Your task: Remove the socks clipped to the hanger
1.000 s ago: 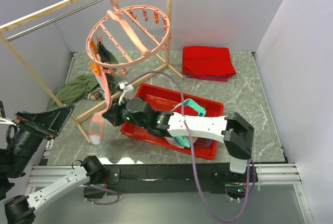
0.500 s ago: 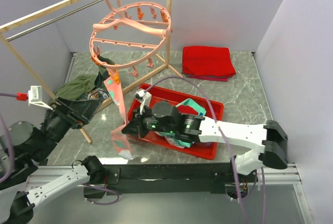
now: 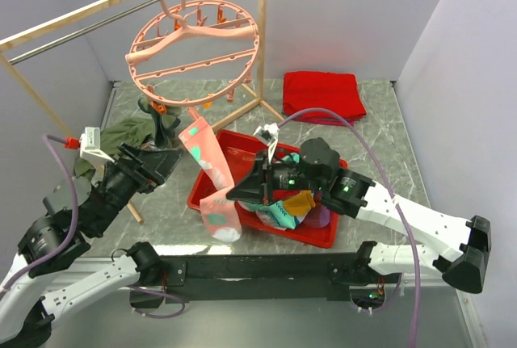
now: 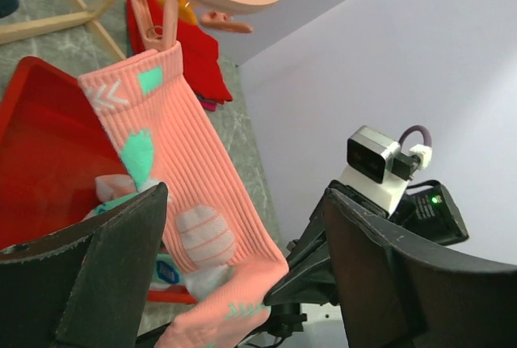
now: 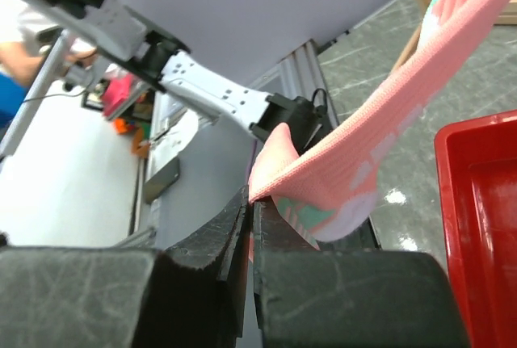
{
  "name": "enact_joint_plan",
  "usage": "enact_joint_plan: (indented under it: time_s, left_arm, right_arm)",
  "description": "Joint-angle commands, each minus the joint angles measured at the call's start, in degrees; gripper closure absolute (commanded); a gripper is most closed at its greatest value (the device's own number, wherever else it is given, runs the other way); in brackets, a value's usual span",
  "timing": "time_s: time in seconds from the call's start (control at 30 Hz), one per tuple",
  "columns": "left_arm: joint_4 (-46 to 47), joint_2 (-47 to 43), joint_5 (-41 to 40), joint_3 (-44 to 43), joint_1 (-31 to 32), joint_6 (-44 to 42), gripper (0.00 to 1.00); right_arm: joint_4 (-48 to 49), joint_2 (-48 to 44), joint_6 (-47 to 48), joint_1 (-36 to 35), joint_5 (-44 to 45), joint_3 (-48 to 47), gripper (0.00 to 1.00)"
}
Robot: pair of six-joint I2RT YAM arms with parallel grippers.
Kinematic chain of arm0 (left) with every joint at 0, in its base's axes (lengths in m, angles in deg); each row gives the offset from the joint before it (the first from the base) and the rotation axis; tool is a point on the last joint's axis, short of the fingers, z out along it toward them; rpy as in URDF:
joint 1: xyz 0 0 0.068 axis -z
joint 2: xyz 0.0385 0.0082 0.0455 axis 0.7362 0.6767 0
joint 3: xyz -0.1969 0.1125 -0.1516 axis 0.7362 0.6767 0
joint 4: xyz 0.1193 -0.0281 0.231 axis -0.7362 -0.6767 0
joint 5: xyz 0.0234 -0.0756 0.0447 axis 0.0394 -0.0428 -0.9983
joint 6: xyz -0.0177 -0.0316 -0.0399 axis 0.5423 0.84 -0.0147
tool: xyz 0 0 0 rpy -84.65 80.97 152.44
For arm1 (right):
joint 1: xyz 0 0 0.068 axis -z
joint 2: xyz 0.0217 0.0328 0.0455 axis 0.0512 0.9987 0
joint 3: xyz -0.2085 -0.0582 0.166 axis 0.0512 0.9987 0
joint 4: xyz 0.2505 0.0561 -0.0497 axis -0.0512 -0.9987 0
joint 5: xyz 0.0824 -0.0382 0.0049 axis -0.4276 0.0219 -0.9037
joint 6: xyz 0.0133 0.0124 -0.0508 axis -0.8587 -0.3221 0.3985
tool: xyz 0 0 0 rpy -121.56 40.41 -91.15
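Pinching the pink sock [image 3: 208,172] near its middle, the right gripper [image 3: 239,194] sees it stretch toward 1 o'clock, cuff clipped under the hanger [image 3: 194,37]; the left gripper [image 3: 166,162], spread, hovers just beside it at 9 o'clock.

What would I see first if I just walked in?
A long pink sock with teal patches stretches down from the round pink plastic hanger at upper left, its middle pinched by the right gripper. Below sits a red plastic bin of colourful socks.
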State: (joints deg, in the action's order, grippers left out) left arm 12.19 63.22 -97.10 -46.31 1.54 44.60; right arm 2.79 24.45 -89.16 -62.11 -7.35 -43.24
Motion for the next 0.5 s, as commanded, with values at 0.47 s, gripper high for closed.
enact_joint_plan:
  time_s: [0.47]
  left_arm:
    - [12.6,6.6,-5.6,1.7,0.2,7.6,0.14]
  right_arm:
    - [18.9,-4.2,-17.8,13.5,-36.5,-1.7,0.97]
